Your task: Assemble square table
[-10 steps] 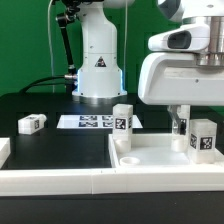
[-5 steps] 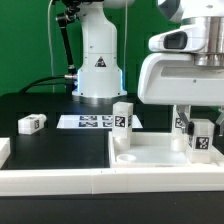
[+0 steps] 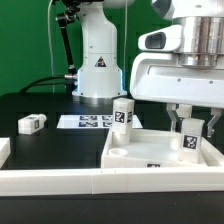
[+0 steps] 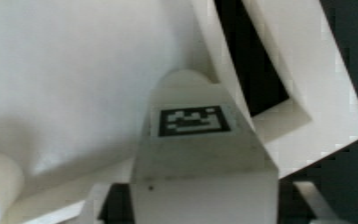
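The square table top (image 3: pixel 150 152) is a white slab with a raised rim, lying at the exterior view's right. One tagged white leg (image 3: pixel 122 113) stands upright at its far left corner. My gripper (image 3: pixel 190 135) is shut on a second tagged leg (image 3: pixel 190 143) over the slab's right part; whether its foot touches the slab I cannot tell. A third leg (image 3: pixel 32 123) lies loose on the black table at the left. In the wrist view the held leg (image 4: pixel 194 120) runs out from between the dark fingers (image 4: pixel 115 200) above the slab (image 4: pixel 69 80) and its rim (image 4: pixel 274 70).
The marker board (image 3: pixel 88 122) lies flat behind the slab, before the arm's white base (image 3: pixel 97 60). A long white rail wall (image 3: pixel 50 181) runs along the front, and another piece (image 3: pixel 3 150) sits at the left edge.
The jaws closed on the right-hand leg. Gripper and leg have since shifted a little toward the exterior view's left. The loose leg has not moved.
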Available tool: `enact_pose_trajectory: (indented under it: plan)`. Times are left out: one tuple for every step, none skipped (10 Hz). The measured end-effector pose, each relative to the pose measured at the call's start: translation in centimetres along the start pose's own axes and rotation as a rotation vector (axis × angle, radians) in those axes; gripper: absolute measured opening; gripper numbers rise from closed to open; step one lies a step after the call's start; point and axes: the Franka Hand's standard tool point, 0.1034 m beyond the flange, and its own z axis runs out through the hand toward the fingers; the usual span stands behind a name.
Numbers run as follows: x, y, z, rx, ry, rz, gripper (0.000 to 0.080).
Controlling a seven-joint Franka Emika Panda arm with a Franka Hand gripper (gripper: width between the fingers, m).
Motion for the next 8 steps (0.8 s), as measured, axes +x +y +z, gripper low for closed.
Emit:
enact_pose_trajectory:
  plan:
    - [0.2,0.4,0.0,-0.006,-0.002,0.033,0.03]
    - [0.5,0.9,0.0,-0.015,-0.003,0.104,0.0302]
    - [0.7,1.2,0.0,-0.022,-0.001,0.142,0.0302]
    - [0.7,1.3,0.0,-0.025,0.001,0.128,0.0304]
    - [0.7,1.2,0.0,-0.026,0.001,0.12,0.0385]
    - [0.6,1.0,-0.4,-0.032,0.011,0.054,0.0385]
    - [0.6,1.0,-1.0,-0.026,0.013,-0.003,0.0586]
    - [0.5,1.2,-1.5,-0.021,0.011,-0.056,0.063]
